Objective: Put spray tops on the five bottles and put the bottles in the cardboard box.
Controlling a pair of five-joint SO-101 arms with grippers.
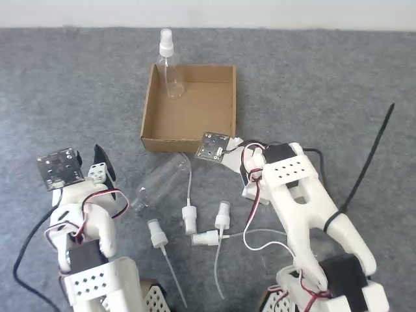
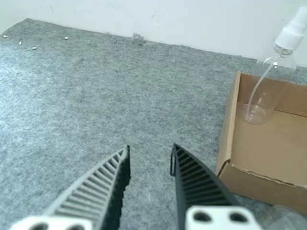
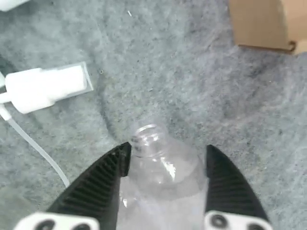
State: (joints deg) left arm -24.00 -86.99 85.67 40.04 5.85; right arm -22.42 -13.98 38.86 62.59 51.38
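Observation:
The cardboard box lies at the middle back of the mat. In its back left corner stands a clear bottle with a white spray top on it, the same capped bottle seen in the left wrist view. A second clear bottle lies uncapped on the mat in front of the box. Several loose spray tops with long tubes lie nearer me. My right gripper is opening around a third, topless bottle, neck pointing forward. My left gripper is open over bare mat, left of the box.
A grey felt mat covers the table up to a white wall at the back. A loose spray top lies close to the neck of the bottle between my right gripper's fingers. The box's front corner is just beyond my right gripper. A black cable runs along the right side.

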